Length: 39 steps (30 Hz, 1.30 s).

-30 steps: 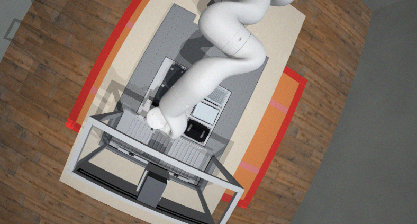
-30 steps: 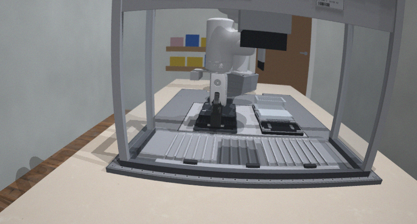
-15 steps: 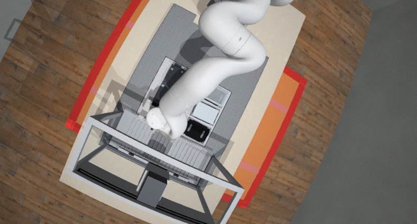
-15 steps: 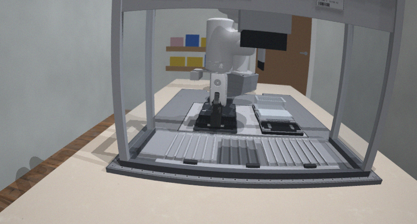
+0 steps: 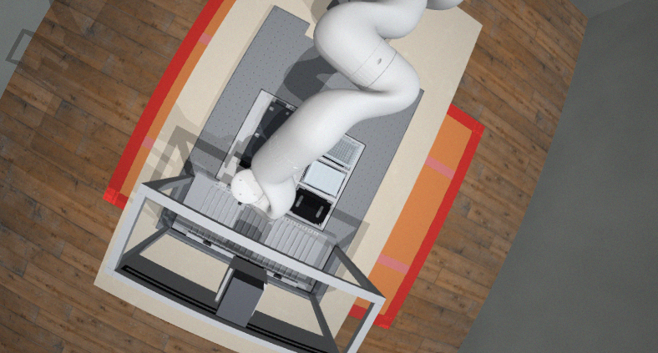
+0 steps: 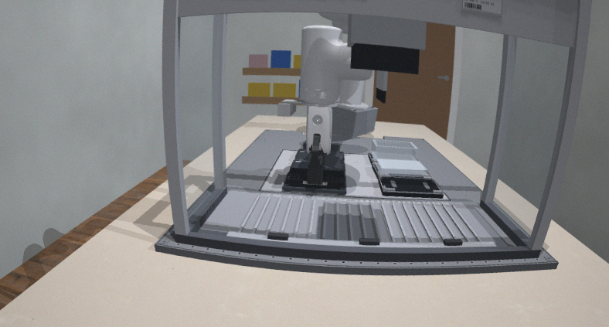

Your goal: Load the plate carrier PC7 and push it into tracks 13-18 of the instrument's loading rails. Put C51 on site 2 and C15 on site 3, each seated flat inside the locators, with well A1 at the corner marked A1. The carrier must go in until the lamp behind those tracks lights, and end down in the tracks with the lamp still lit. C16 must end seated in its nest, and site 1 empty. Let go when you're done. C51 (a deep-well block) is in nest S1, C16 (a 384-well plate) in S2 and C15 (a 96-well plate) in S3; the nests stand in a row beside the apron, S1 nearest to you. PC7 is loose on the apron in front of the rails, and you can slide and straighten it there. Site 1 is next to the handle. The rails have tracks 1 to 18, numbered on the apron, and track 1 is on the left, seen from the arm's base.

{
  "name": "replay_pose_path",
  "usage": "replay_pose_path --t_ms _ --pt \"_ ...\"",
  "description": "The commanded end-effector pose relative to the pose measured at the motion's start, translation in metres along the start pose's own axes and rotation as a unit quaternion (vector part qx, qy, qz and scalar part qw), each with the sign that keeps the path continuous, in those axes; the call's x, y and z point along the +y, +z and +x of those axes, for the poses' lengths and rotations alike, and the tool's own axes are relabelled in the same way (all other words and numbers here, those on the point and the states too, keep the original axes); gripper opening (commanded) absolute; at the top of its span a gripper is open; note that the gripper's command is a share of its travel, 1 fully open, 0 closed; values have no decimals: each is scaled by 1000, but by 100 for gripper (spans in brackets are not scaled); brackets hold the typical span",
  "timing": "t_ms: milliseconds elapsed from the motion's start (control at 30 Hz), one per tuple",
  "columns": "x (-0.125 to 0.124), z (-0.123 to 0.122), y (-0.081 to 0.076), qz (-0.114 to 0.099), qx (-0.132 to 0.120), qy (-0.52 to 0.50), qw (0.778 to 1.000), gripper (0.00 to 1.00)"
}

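Matt white arm [image 5: 322, 134] (smooth plastic)
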State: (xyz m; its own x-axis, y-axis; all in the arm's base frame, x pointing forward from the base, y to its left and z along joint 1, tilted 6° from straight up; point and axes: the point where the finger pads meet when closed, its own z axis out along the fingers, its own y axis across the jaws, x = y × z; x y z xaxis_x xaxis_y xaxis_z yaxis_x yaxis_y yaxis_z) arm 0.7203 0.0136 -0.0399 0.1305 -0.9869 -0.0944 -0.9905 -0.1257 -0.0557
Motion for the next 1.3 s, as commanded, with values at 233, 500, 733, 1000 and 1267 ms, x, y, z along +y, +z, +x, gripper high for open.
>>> replay_pose_path --t_ms 233,500,733,1000,1267 --pt "-1 0 -16 1 0 0 1000 100" --pt "-1 0 -26 1 0 0 1000 100" --pt "-1 0 -38 1 0 0 1000 100" --pt "-1 0 -51 1 0 0 1000 100" --pt "-1 0 -61 1 0 0 1000 100"
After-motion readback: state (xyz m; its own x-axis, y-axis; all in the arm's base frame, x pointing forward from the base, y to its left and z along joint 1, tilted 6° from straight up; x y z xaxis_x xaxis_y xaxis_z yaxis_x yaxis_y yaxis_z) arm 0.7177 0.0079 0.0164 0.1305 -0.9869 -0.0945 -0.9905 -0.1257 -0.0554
